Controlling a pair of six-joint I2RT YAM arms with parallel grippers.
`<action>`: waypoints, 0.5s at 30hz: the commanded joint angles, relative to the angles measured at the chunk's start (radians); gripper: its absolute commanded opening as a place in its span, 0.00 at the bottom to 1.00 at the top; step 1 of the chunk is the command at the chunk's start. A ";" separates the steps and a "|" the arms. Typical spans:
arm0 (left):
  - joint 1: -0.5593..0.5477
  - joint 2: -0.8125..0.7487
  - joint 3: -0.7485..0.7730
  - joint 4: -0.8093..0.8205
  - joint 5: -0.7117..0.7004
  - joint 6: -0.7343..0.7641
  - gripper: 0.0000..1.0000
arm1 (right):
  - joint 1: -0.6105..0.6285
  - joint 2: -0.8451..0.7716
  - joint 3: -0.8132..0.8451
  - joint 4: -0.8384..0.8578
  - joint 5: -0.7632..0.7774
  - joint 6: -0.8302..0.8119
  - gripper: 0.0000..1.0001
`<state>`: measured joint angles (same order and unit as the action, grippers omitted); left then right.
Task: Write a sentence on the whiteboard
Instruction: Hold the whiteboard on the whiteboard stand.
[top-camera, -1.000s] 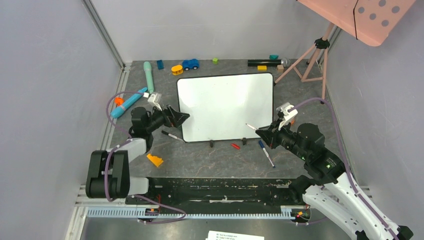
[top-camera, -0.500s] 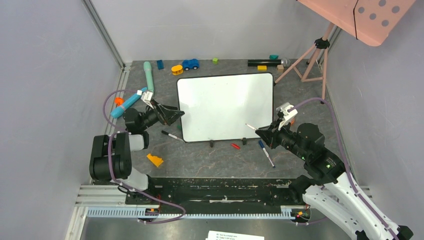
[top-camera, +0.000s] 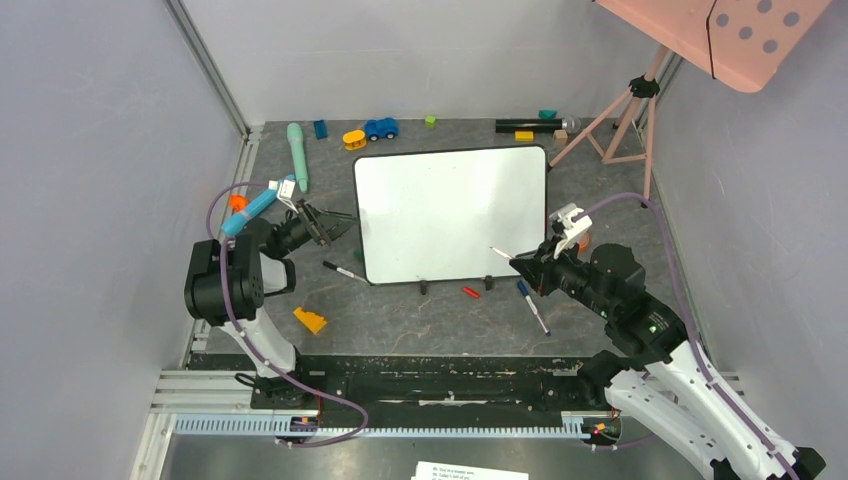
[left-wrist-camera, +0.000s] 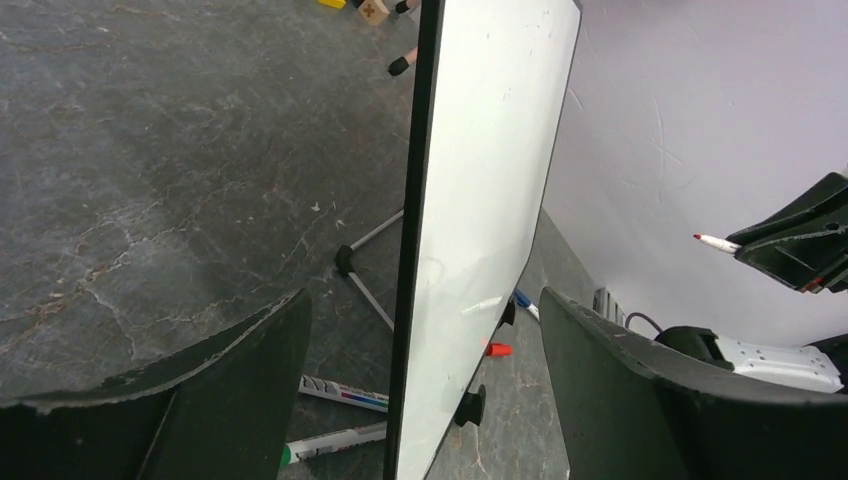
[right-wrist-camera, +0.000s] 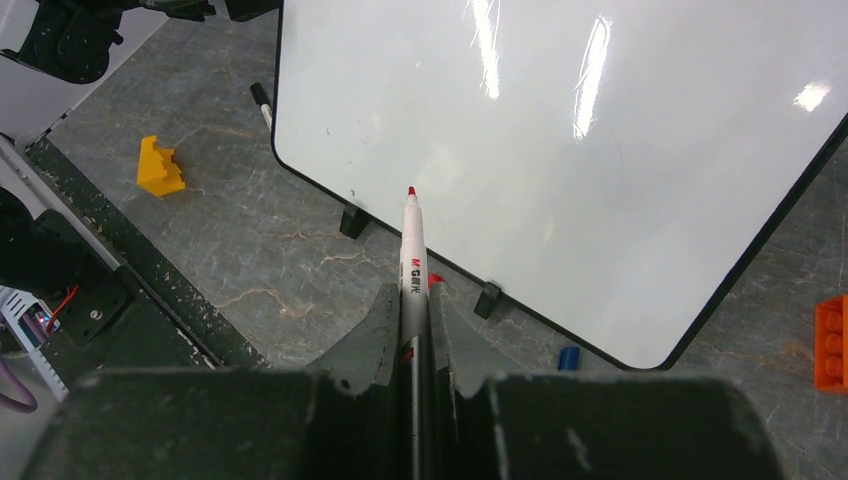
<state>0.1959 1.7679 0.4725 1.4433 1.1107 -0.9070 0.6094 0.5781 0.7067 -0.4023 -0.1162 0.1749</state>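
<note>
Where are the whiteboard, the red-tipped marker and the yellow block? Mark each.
whiteboard (top-camera: 450, 215), top view, middle of white face.
red-tipped marker (right-wrist-camera: 413, 258), right wrist view, white barrel.
yellow block (top-camera: 310, 321), top view, upper face.

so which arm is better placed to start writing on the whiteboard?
Right. The right gripper is shut on an uncapped red marker, tip aimed at the blank whiteboard. The left gripper is open, holding nothing, beside the board's left edge.
</note>
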 joint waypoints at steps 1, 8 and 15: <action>-0.004 0.018 0.037 0.114 0.048 -0.047 0.88 | 0.001 0.005 0.033 0.045 0.000 0.004 0.00; -0.070 0.046 0.089 0.114 0.102 -0.030 0.87 | 0.000 0.005 0.031 0.047 0.002 0.001 0.00; -0.109 0.096 0.117 0.114 0.109 -0.027 0.80 | 0.001 -0.009 0.020 0.058 0.003 0.009 0.00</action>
<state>0.1017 1.8347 0.5594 1.4662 1.1866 -0.9279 0.6094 0.5823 0.7067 -0.3962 -0.1162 0.1753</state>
